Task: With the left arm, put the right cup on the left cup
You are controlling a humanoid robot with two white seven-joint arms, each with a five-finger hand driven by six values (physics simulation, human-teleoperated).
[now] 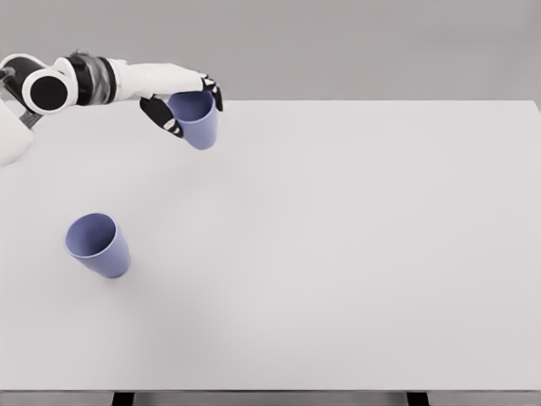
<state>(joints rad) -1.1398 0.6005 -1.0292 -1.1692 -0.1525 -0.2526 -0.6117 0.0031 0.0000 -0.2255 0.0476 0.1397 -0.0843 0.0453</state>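
Head view: two blue cups are counted, one held at its rim by the left hand [182, 101], whose fingers [166, 117] are closed round it at the far left above the surface [355, 254], and the other cup [98, 245] standing free at the near left. The held cup [197, 120] is best carried nearward and leftward, kept upright, centred over the other's mouth, then lowered before release.

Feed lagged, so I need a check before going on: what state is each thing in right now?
Left hand: shut on the held cup, near the table's far edge.
Held cup: upright, open end up, gripped near its rim.
Other cup: standing on the table, open end up, nothing in it.
Right arm: not in view.
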